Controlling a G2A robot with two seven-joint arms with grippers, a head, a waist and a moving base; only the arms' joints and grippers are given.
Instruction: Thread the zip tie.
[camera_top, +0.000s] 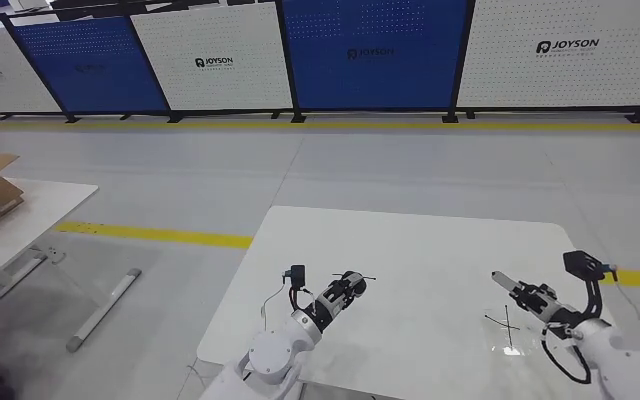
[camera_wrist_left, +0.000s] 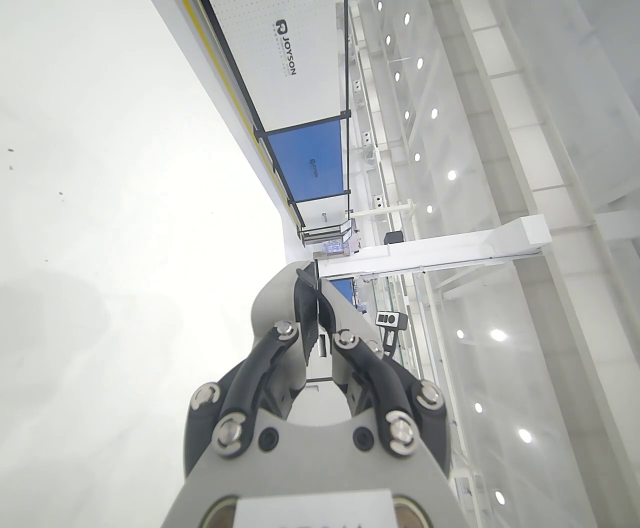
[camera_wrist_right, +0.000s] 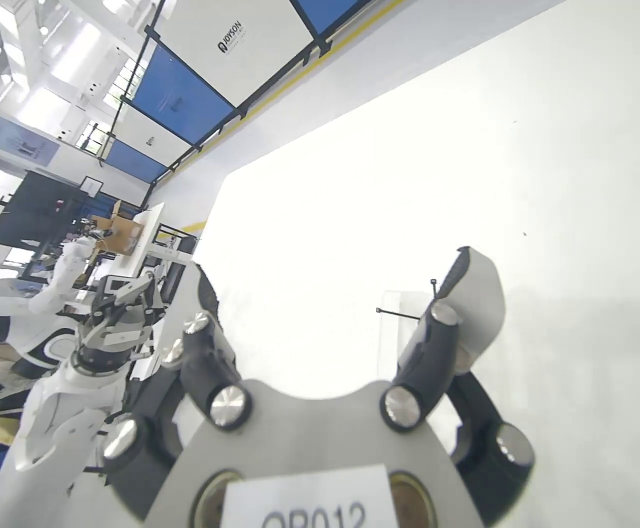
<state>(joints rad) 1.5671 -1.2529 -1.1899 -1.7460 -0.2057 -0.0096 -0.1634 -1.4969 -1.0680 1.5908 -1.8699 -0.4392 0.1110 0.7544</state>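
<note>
Your left arm comes in from the near edge of the table (camera_top: 420, 240) and angles toward the far right. The left gripper (camera_top: 352, 283) is held well above the surface, well inside the table's left edge. Its fingers (camera_wrist_left: 280, 300) are pressed together on a thin black zip tie (camera_wrist_left: 316, 305). The tie runs between the pads and pokes out past the tips, and from above a short end shows beside the gripper. Your right arm rises from the near right corner, and the right gripper (camera_wrist_right: 332, 260) is spread wide with nothing between its fingers. One finger (camera_top: 505, 282) points back toward the middle of the table. The other is over the table too, with bare tabletop beyond it. Just beside the right gripper, toward the near edge, two loose zip ties (camera_top: 505, 322) lie crossed on the tabletop. In the right wrist view they rest at a clear tray (camera_wrist_right: 390, 345), partly behind the gripper's finger. You cannot tell whether they lie on the tray or only against it. Between your two grippers the white tabletop is a broad bare stretch, and more bare surface runs on to the far edge. The near edge is close under both wrists.
</note>
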